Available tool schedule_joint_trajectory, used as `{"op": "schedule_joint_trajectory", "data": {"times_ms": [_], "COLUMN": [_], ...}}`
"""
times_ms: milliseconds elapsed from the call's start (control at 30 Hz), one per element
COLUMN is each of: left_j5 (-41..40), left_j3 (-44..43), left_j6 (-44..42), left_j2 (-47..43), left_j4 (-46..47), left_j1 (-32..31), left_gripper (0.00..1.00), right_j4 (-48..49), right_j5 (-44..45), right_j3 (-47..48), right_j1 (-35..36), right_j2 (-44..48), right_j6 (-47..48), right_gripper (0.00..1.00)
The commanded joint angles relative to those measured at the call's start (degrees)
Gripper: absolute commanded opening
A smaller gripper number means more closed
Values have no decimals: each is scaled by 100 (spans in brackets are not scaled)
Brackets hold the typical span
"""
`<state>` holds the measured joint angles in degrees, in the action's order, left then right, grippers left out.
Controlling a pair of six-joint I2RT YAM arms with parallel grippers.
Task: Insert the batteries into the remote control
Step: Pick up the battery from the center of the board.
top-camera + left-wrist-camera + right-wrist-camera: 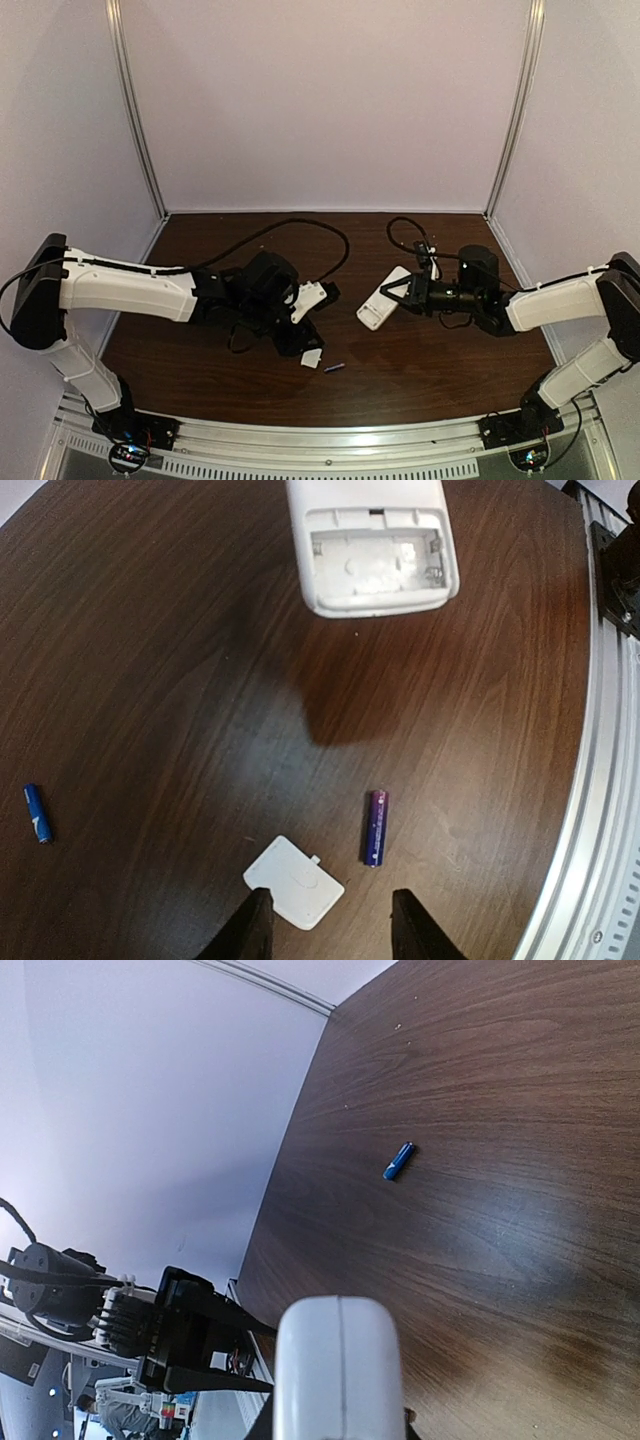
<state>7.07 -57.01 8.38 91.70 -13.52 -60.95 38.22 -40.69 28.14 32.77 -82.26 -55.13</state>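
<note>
**A:** How much room is there at the edges?

**B:** The dark wood-grain tabletop (450,350) runs to pale walls (320,100) on three sides. A ribbed metal rail (600,780) runs along the near edge. Broad stretches of bare wood lie between the things.

**A:** Where's the remote control (375,550)?

**B:** It is raised off the wood, back up, with its shadow below it. It's smooth white plastic with rounded corners. Its battery bay (375,565) is open, with only moulded plastic and metal contacts showing inside.

**A:** And the tools?

**B:** The right tool (403,293) is clamped on one end of the remote control. The left tool (330,935) has its fingers apart with nothing gripped. It hangs over a flat white cover piece (295,882) lying on the wood.

**A:** The cells?

**B:** Both are small glossy cylinders lying flat. The purple-blue battery (375,827) is just beside the cover piece. The blue battery (37,813) is well apart from it, alone on bare wood.
</note>
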Motion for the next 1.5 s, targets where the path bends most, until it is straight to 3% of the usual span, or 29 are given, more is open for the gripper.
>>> {"op": "schedule_joint_trajectory", "data": {"times_ms": [0, 133, 233, 367, 533, 900, 1167, 1467], "left_j5": [-101, 70, -288, 44, 268, -73, -512, -861], "left_j3": [87, 197, 130, -541, -1074, -1692, -1976, -2823], "left_j6": [-126, -552, -949, -1572, -1808, -1815, -492, -407], "left_j2": [-96, -228, -232, 325, 953, 1662, 1307, 2012], "left_j4": [167, 486, 458, -465, -1075, -1418, -1197, -1705], "left_j1": [21, 39, 39, 43, -51, -260, 1398, 2207], "left_gripper": [41, 43, 43, 41, 40, 43, 51, 51], "right_j4": [-656, -965, -1222, -1721, -2545, -2904, -2882, -2843], "right_j5": [-115, -270, -394, -527, -648, -1026, -1046, -1094], "right_j3": [223, 219, 221, 255, 249, 91, 94, 111], "right_j1": [-98, -109, -150, -281, -624, -912, -990, -1001], "right_j2": [362, 530, 611, 728, 864, 1003, 985, 940], "right_j6": [732, 887, 964, 1089, 1319, 1526, 1567, 1533], "right_gripper": [0, 0, 0, 0, 0, 0, 0, 0]}}
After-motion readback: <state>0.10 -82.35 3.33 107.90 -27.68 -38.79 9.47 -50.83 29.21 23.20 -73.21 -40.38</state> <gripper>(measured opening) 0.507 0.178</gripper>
